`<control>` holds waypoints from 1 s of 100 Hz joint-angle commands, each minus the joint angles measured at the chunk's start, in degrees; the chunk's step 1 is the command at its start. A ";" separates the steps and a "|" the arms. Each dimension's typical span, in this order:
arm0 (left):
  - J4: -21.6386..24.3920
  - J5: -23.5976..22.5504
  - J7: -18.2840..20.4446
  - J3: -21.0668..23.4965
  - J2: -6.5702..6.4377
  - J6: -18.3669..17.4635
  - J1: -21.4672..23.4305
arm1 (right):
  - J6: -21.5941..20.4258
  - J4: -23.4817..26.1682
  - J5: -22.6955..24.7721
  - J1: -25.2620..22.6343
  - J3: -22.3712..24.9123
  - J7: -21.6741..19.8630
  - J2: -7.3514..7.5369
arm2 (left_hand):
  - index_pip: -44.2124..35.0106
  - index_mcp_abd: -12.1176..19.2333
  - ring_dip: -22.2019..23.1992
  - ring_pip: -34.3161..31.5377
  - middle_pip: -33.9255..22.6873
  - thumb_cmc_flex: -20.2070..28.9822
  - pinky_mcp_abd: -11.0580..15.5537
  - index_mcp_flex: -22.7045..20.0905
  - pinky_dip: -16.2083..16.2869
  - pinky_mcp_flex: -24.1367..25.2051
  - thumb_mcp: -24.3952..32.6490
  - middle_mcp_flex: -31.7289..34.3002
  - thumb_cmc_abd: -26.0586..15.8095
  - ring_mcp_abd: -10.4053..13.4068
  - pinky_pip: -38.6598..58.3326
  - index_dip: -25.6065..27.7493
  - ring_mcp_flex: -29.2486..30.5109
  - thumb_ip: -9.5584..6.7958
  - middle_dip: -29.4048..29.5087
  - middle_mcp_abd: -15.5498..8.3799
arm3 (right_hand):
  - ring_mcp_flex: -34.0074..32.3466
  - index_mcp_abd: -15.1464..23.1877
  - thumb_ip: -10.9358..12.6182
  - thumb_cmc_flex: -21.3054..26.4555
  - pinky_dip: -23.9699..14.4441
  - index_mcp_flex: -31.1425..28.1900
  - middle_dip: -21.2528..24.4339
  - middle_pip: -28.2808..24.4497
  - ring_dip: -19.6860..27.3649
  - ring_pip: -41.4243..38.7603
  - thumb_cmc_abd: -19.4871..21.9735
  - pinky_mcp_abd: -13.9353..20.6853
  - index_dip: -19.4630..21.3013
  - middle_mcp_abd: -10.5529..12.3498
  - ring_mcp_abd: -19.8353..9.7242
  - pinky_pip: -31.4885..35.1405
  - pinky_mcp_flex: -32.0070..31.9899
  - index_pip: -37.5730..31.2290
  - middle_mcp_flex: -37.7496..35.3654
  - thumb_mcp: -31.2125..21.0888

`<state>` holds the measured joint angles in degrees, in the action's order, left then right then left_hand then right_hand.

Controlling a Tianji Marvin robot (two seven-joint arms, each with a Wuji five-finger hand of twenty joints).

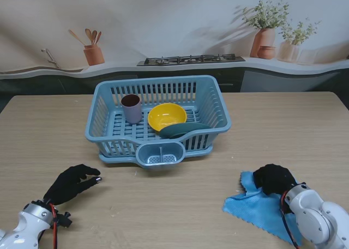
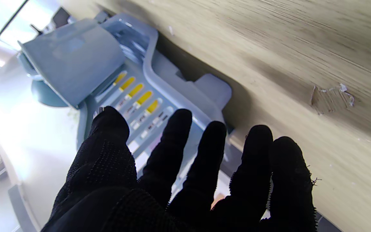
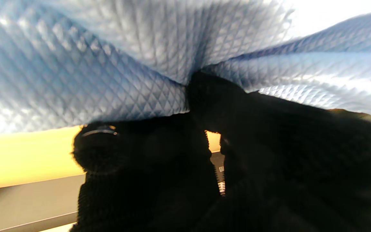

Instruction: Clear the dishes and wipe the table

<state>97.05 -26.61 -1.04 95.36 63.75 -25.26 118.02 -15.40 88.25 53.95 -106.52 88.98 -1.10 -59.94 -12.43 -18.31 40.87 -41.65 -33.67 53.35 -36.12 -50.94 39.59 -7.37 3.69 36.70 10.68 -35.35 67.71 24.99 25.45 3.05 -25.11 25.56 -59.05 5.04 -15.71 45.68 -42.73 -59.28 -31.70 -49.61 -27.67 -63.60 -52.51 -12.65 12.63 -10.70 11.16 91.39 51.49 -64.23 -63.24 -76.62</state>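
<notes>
Right hand (image 1: 274, 178) pinching blue cloth (image 1: 256, 208) at bunched far edge; cloth soft, light, limp, likely drags flat on counter (image 1: 180, 205). Left hand (image 1: 71, 183) spread, holding nothing.

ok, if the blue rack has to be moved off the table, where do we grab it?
Judging from the stand view: the rim of the blue rack on its two short sides, one hand each, from outside. Its walls are slatted and flare outward, so the rim gives fingers a ledge. The left hand is open; the right hand holds the cloth.
</notes>
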 commanded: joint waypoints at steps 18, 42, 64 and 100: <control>0.38 -0.13 0.05 0.25 0.17 -0.82 0.67 | 2.74 -4.64 0.15 3.28 -4.34 -0.01 0.11 | -0.01 1.46 -0.16 0.56 0.31 2.69 0.77 0.95 -0.90 0.44 -0.94 -0.32 -1.52 0.91 -0.78 0.31 0.57 -1.52 1.25 -2.09 | -1.15 -2.38 0.18 3.74 -0.88 -1.90 3.98 7.13 -0.61 -0.49 1.17 4.08 0.02 2.36 1.75 -0.49 -1.30 -0.67 -1.69 -2.79; 0.27 -0.01 -0.47 0.17 0.31 -0.67 0.75 | 8.26 -11.17 -0.63 12.60 -11.83 1.98 -0.02 | -0.06 1.36 -0.14 0.56 0.23 2.65 0.77 0.89 -0.90 0.44 -0.47 -0.32 -1.44 0.94 -0.78 0.37 0.57 -1.50 1.21 -2.05 | -1.13 -2.37 0.15 3.67 -0.90 -1.88 3.94 7.06 -0.59 -0.58 1.27 4.10 0.02 2.50 1.66 -0.39 -1.25 -0.69 -1.62 -2.70; 0.09 -0.39 -1.12 0.23 0.41 -0.86 0.79 | 12.40 -17.57 -2.04 22.30 -20.07 3.14 -0.29 | -0.07 1.44 -0.09 0.48 0.15 2.53 0.77 0.82 -0.90 0.44 -0.09 -0.24 -1.36 0.90 -0.78 0.38 0.70 -1.45 1.18 -2.07 | -1.13 -2.25 0.19 3.68 -0.88 -1.92 3.99 7.08 -0.54 -0.59 1.17 4.18 0.06 2.58 1.67 -0.42 -1.39 -0.77 -1.68 -2.70; 0.10 -0.69 -1.78 0.14 0.53 -0.43 0.77 | 14.31 -21.16 -1.95 27.09 -25.36 2.03 0.00 | -0.09 1.40 -0.05 0.44 0.09 2.20 0.77 0.78 -0.90 0.44 0.52 -0.27 -1.28 0.81 -0.78 0.40 0.67 -1.36 1.14 -2.05 | -1.04 -2.18 0.20 3.67 -0.87 -1.88 3.93 7.05 -0.54 -0.59 1.31 4.27 0.03 2.57 1.58 -0.43 -1.42 -0.76 -1.61 -2.57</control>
<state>96.88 -27.57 -3.79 95.54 64.04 -25.87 118.55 0.36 67.42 51.16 -76.77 63.13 3.23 -60.00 -12.43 -18.31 40.87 -41.55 -33.66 53.34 -36.11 -50.94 39.59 -7.37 3.85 36.70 10.68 -35.30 67.71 24.99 25.45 3.05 -25.10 25.50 -59.09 6.99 -15.73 45.65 -42.82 -60.18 -33.57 -50.95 -28.09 -63.58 -52.62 -13.47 15.06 -11.70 11.74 91.54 51.35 -68.27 -63.87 -77.25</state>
